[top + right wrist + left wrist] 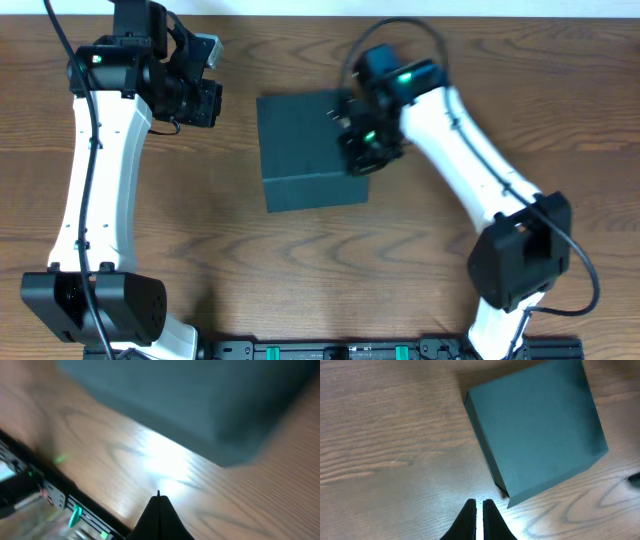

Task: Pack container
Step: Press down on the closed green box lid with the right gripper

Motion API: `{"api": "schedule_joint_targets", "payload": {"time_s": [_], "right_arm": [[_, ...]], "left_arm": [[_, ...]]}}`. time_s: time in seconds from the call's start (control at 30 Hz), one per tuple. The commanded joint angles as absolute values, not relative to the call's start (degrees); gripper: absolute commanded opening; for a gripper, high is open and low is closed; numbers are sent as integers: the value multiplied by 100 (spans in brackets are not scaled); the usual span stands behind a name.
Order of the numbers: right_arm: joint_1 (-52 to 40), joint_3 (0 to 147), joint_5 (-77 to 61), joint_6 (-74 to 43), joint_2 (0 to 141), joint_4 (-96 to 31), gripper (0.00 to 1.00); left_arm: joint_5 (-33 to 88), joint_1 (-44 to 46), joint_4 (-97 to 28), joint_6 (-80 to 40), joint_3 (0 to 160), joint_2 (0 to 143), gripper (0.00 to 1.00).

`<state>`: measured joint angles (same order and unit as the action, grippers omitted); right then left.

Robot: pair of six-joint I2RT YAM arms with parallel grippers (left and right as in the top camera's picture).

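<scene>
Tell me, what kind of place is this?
Probably a robotics lab workbench: a white-and-black left robot arm and a matching right robot arm stand at a brown wood-grain table, with a dark teal square box on it and a black equipment rail along the edge.

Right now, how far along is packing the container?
Nearly done: the container's lid is down, but its front flap still sticks out; contents hidden. In hand: nothing; the right gripper, shut and empty, hovers at its right edge, the left gripper, shut, stands apart. Left: nothing else to pack is visible, so perhaps only tucking in the front flap.
</scene>
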<state>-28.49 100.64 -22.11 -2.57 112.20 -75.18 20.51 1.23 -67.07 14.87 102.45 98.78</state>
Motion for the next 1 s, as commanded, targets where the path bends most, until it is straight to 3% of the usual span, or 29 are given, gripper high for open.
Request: {"api": "schedule_joint_targets", "payload": {"time_s": [0.0, 0.33, 0.6, 0.97], "right_arm": [[-3570, 9754, -1835, -388, 11093, -7317, 1], [-4580, 8757, -746, -1291, 11087, -6337, 1], [-4733, 7675, -161, -985, 11087, -4630, 1], [-4733, 7338, 635, -1044, 11087, -3839, 1]], "left_arm": [[1984, 106, -6722, 1457, 10245, 9806, 6], [1986, 106, -6722, 1382, 10245, 9806, 6], [1986, 106, -6737, 1275, 10245, 9806, 6], [1988, 106, -6742, 1170, 10245, 9806, 6]]}}
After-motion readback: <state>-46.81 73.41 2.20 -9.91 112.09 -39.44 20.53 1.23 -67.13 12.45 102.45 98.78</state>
